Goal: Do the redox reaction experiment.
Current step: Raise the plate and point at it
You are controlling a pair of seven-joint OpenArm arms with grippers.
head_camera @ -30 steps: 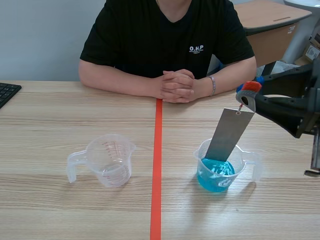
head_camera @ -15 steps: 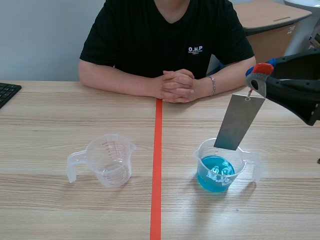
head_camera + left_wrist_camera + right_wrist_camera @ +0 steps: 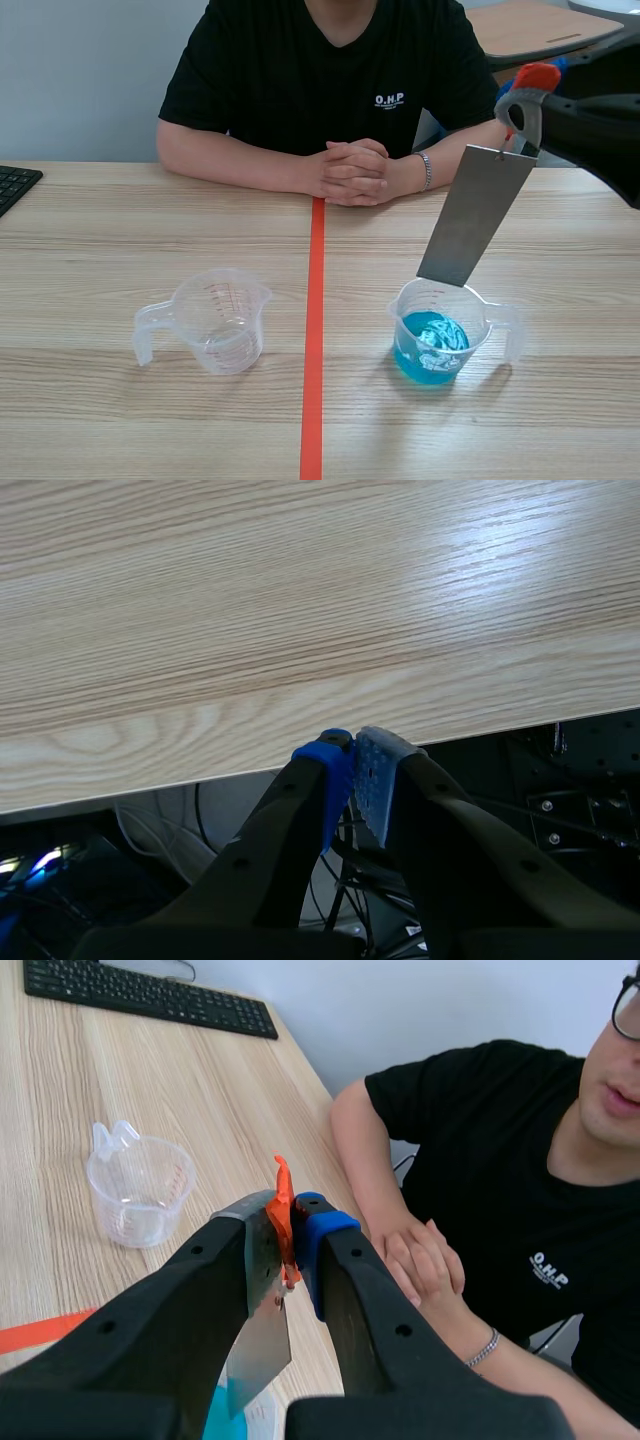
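Comparing the views: only the left wrist view showed the left hand (image 3: 352, 762). It was clenched on nothing, pads together, over the near edge of the desk (image 3: 300, 600), with cables in the dark space below that edge. The scene view did not show this hand.

The right wrist view showed the right hand (image 3: 290, 1235) grasping an orange tab (image 3: 283, 1200) at the upper end of the metal plate (image 3: 262, 1330), a grip the scene view showed only from the side. The scene view gave the plate's position. The metal plate (image 3: 475, 215) hung tilted from the right hand (image 3: 527, 95), with its lower edge just above the rim of the beaker (image 3: 482, 312). The beaker held blue liquid (image 3: 430, 350).

The desk (image 3: 100, 230) was of light wood grain and was divided by an orange-red tape line (image 3: 314, 330). An empty measuring cup (image 3: 220, 320) stood well apart from the beaker, across the line. A keyboard (image 3: 12, 185) lay at the far left edge. A person (image 3: 330, 80) sat across the desk with clasped hands (image 3: 350, 172) resting on it. Behind them were a pale wall and a second wooden desk (image 3: 540, 25).

One second earlier the plate's lower end had stood in the blue liquid. The right hand had since risen, and the plate had come clear of the beaker.
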